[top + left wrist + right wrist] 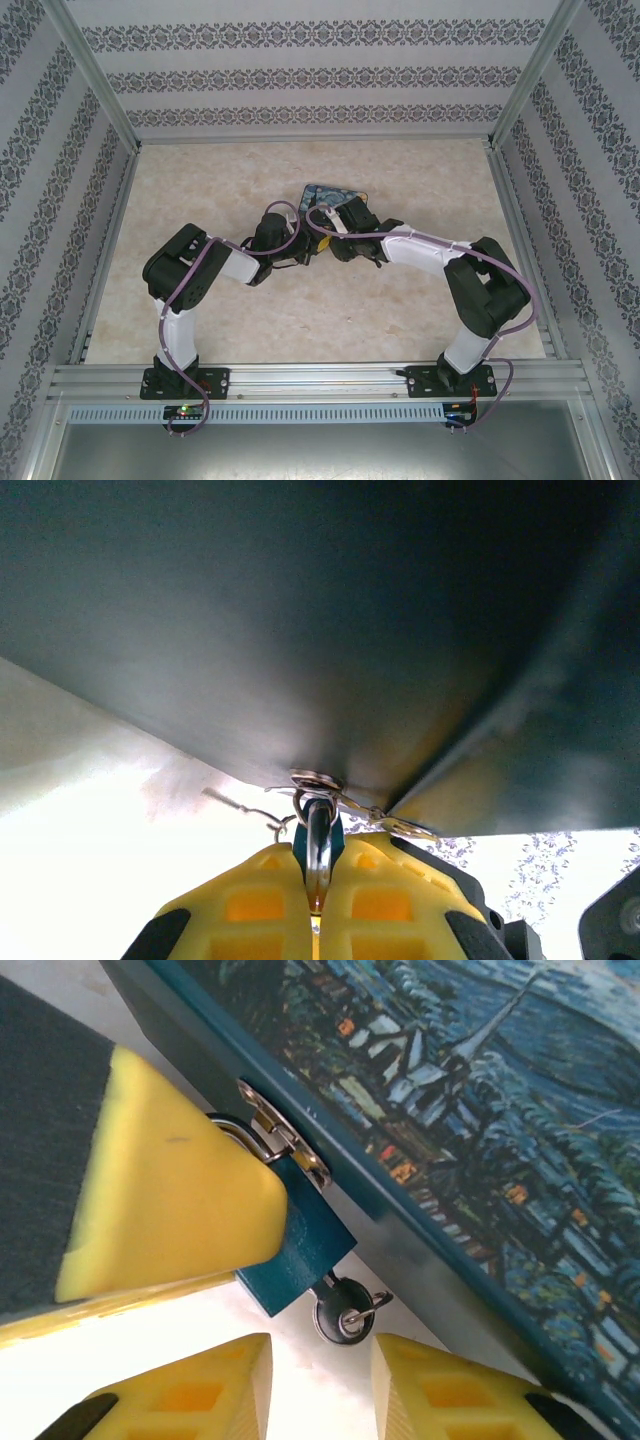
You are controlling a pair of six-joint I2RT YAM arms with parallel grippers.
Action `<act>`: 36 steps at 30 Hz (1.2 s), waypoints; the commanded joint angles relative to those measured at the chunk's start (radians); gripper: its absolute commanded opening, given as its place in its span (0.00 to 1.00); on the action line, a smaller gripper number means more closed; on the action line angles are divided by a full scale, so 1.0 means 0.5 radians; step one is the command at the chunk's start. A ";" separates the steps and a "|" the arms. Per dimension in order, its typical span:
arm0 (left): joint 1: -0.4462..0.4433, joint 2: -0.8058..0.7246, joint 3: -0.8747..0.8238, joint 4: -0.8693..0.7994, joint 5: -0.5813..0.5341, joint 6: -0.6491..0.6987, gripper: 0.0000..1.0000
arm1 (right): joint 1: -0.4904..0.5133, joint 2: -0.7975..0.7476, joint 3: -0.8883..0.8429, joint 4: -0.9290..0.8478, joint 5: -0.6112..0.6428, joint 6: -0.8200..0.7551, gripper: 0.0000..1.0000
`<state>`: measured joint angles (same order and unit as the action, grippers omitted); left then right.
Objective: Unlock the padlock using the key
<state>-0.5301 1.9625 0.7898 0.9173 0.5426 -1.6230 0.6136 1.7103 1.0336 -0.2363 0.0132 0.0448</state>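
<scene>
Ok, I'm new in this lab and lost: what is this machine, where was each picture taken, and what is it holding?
Two robot arms, the left arm and the right arm, are bolted to a table. One picture looks down from above; the others come from each wrist, that arm's yellow fingers at the bottom. On the table sits a painted box with a small blue padlock hooked to it. The left pincer is shut on the padlock. The key sticks out of the padlock, with the open right pincer either side.
</scene>
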 commanded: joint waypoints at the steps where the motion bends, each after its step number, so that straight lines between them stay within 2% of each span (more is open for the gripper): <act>1: 0.004 -0.080 0.048 0.005 0.053 0.064 0.00 | 0.026 0.041 0.080 0.000 0.056 -0.034 0.29; 6: 0.000 -0.075 0.040 0.005 0.064 0.068 0.00 | 0.025 0.049 0.114 0.003 0.009 -0.009 0.21; 8: 0.001 -0.072 0.040 0.005 0.068 0.071 0.00 | 0.022 0.052 0.131 0.009 -0.034 0.008 0.14; 13: 0.001 -0.076 0.019 0.018 0.074 0.065 0.00 | -0.025 0.037 0.145 0.038 -0.247 0.111 0.01; 20: 0.002 -0.090 0.004 0.017 0.061 0.058 0.00 | -0.121 -0.018 0.083 0.105 -0.521 0.243 0.00; 21: 0.001 -0.090 0.007 0.011 0.058 0.057 0.00 | -0.134 -0.034 0.070 0.105 -0.540 0.248 0.02; 22: 0.000 -0.093 0.009 0.002 0.055 0.052 0.00 | -0.145 -0.053 0.060 0.098 -0.542 0.251 0.14; 24: 0.000 -0.096 0.019 -0.022 0.053 0.046 0.00 | -0.161 -0.093 0.041 0.078 -0.534 0.248 0.23; 33: 0.002 -0.117 0.064 -0.092 0.065 0.034 0.00 | -0.160 -0.205 -0.002 -0.021 -0.409 0.176 0.36; 36: 0.002 -0.127 0.074 -0.120 0.075 0.041 0.00 | -0.131 -0.191 -0.002 -0.066 -0.347 0.114 0.36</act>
<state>-0.5282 1.9518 0.7921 0.8562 0.5507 -1.6157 0.5346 1.6218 1.0534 -0.2375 -0.2043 0.1421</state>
